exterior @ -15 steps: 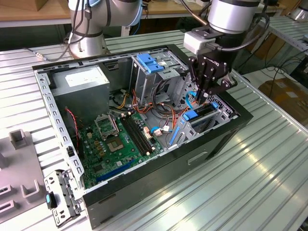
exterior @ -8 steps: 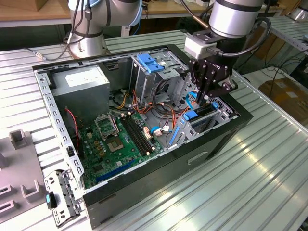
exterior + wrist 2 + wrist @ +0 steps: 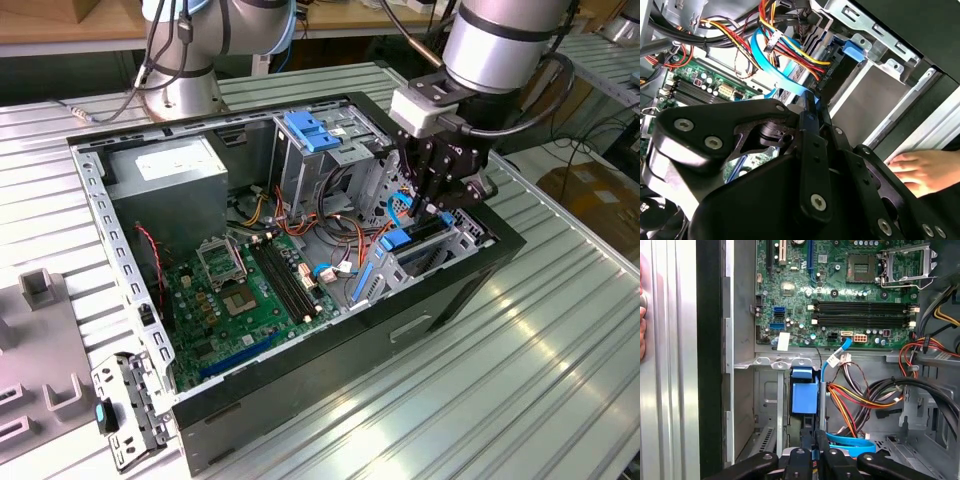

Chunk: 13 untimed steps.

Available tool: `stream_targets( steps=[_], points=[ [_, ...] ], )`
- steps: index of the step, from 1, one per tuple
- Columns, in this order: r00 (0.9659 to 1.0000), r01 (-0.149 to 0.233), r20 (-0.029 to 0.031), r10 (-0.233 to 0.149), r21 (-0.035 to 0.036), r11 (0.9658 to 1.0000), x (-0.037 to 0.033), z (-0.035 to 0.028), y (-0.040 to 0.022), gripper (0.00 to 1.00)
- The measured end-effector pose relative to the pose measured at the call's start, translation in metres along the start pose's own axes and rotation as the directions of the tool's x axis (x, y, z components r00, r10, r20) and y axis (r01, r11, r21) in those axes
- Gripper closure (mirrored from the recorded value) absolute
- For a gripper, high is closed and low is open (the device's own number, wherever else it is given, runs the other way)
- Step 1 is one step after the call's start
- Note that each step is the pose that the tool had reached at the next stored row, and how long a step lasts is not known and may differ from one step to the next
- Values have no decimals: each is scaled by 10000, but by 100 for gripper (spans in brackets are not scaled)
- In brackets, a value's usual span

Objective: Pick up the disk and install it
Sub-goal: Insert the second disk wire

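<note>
Exterior view first: your arm comes down from the upper part of the frame, and the gripper [image 3: 432,212] is low over the drive bay at the front corner of the open PC case [image 3: 330,350], towards the exterior view's right. The disk [image 3: 397,240] sits just under it, standing on edge in that bay. What you mostly see of it is the blue carrier poking up beside the orange and red cables [image 3: 330,215]. The green motherboard [image 3: 250,290] lies in the middle of the frame. The grey power-supply box [image 3: 170,185] is in the upper left, and the blue clip [image 3: 310,130] sits on top of the grey cage near top centre.

Second wrist view: the gripper [image 3: 812,112] has its black fingers [image 3: 810,135] drawn close together with a sliver of blue caught between them, so it's pinching the carrier's edge. A flat blue cable [image 3: 775,65] runs past the fingertips. A person's hand [image 3: 920,170] rests by the outside of the case wall.

First wrist view: the gripper [image 3: 815,447] is closed onto the disk [image 3: 805,395], which sits edge-on in the bay's slot. The blue end of its carrier points towards the motherboard [image 3: 840,290]. A bundle of red, yellow and black wires [image 3: 865,395] runs just beside it.
</note>
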State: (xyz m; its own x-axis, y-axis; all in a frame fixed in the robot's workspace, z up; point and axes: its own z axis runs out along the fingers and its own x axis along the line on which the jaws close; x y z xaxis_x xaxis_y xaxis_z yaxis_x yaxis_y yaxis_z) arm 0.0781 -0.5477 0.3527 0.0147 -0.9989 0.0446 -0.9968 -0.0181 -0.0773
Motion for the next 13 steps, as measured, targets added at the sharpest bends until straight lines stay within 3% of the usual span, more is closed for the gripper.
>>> stream_targets(
  steps=[6, 7, 13],
  points=[
    [9993, -31, 369, 30, 25, 10000, 27, 15, 2, 84],
    [9989, -40, 471, 38, 31, 10000, 46, 21, 3, 84],
    [9966, -67, 817, 64, 36, 10000, 120, 35, 5, 84]
  ],
)
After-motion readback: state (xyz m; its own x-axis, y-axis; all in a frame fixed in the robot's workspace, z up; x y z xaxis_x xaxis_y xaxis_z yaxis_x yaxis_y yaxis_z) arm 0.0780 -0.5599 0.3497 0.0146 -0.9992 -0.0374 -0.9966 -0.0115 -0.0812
